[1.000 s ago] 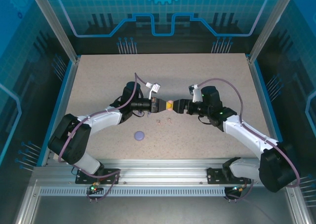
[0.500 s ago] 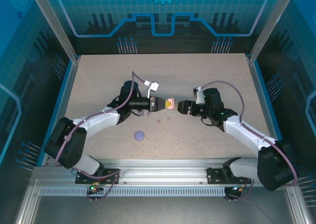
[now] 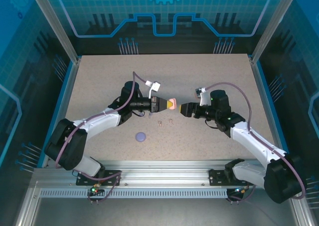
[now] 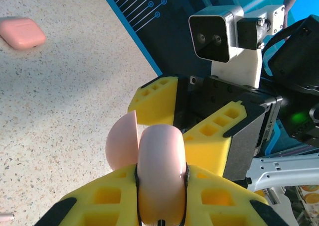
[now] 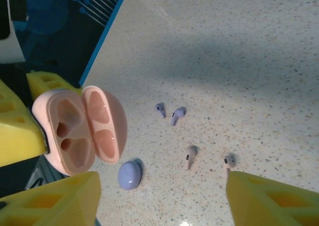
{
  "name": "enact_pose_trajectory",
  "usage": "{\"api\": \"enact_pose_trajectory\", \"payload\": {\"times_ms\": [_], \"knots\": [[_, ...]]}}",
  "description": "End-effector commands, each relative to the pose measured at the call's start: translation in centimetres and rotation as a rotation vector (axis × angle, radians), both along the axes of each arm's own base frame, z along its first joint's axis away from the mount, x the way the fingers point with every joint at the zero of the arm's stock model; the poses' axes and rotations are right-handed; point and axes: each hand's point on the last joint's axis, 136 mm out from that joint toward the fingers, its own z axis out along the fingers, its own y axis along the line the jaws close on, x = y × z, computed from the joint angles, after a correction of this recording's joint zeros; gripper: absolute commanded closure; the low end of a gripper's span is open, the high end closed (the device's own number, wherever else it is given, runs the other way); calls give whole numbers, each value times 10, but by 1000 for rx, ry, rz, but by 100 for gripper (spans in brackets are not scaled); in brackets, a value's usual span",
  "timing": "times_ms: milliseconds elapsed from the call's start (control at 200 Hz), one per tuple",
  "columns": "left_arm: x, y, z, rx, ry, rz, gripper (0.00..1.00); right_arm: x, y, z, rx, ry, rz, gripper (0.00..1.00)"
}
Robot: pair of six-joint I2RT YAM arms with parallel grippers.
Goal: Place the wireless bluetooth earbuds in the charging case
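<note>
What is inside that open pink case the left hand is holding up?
Two empty moulded hollows and the bare lid show in the pink case; the earbuds lie on the table. The left hand hides its outer edge.

no readable text, labels or numbers

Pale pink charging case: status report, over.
Left gripper shut on open pale pink pebble-shaped case, wells empty. Right gripper open, apart. Four tiny stemmed earbuds loose on speckled table.
</note>
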Motion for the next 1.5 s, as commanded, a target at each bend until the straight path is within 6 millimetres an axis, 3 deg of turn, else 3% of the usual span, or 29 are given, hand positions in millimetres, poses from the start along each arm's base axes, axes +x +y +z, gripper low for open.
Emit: {"api": "enact_pose_trajectory", "payload": {"times_ms": [0,255,1161,1496], "knots": [[-2,-3,9,-29,-34,-33,100,4,11,17,45,-41,57,37],[-2,-5,9,-34,-28,-41,100,11,22,23,46,-53,69,38],[0,-6,11,-38,-32,-42,100,14,34,3,37,-8,99,51],[-2,-7,13,-44,-32,-50,100,18,38,4,40,-8,103,68]]}}
